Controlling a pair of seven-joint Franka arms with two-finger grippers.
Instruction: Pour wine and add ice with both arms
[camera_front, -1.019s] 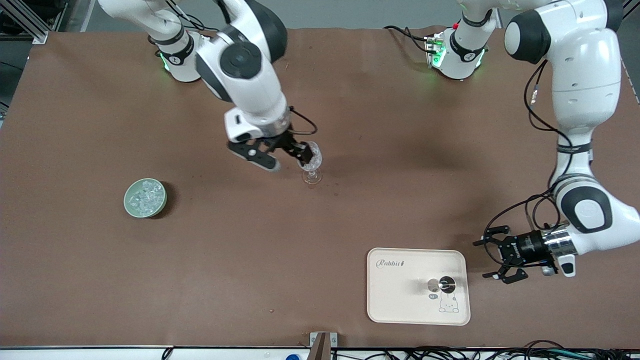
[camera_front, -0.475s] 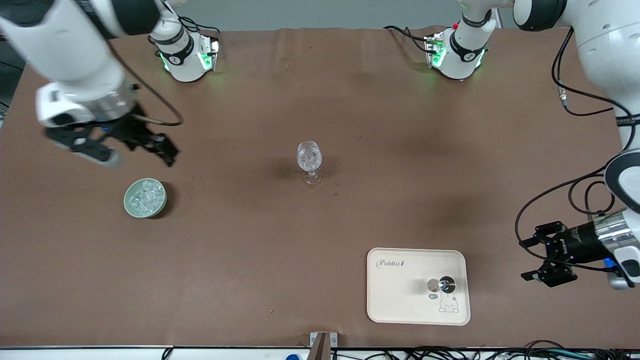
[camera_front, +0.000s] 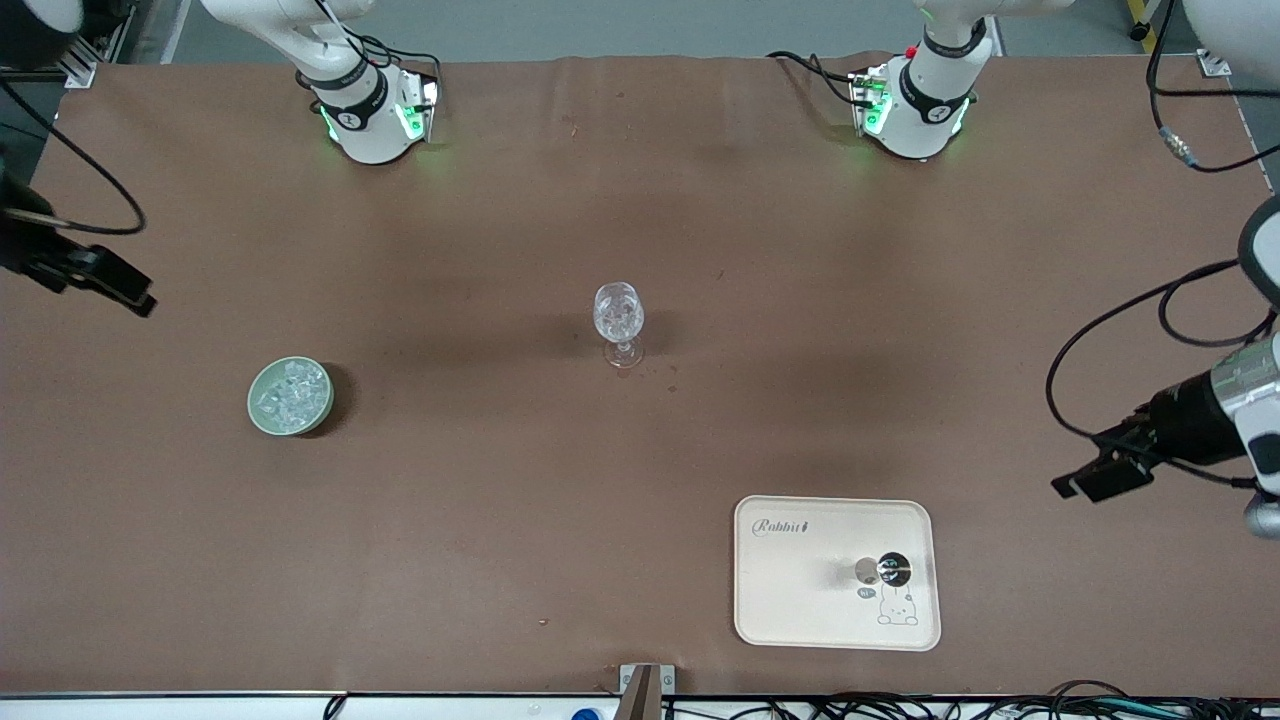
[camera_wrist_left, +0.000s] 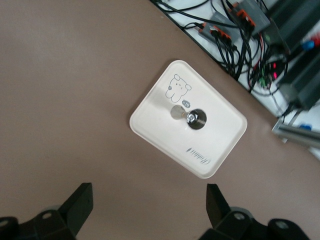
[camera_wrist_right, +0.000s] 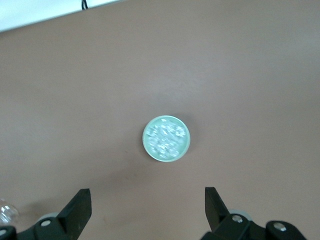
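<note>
A clear stemmed glass (camera_front: 618, 322) stands upright mid-table, with glassy glints in its bowl. A pale green round bowl (camera_front: 290, 396) holds several ice cubes (camera_front: 289, 392) toward the right arm's end. In the right wrist view the bowl (camera_wrist_right: 166, 138) and its ice (camera_wrist_right: 166, 137) lie well clear of the fingers. My right gripper (camera_front: 118, 290) is open and empty over the table's edge at the right arm's end; it also shows in its wrist view (camera_wrist_right: 147, 205). My left gripper (camera_front: 1095, 480) is open and empty over bare table beside the tray; it also shows in its wrist view (camera_wrist_left: 148, 205).
A cream tray (camera_front: 800, 590) with a rabbit print lies near the front camera and carries a small round dark and silver object (camera_front: 893, 569). In the left wrist view the tray (camera_wrist_left: 155, 120) lies ahead of the fingers. Cables run along the table's near edge.
My right gripper has left the glass and swung past the bowl to the right arm's end. My left gripper has risen higher beside the tray.
</note>
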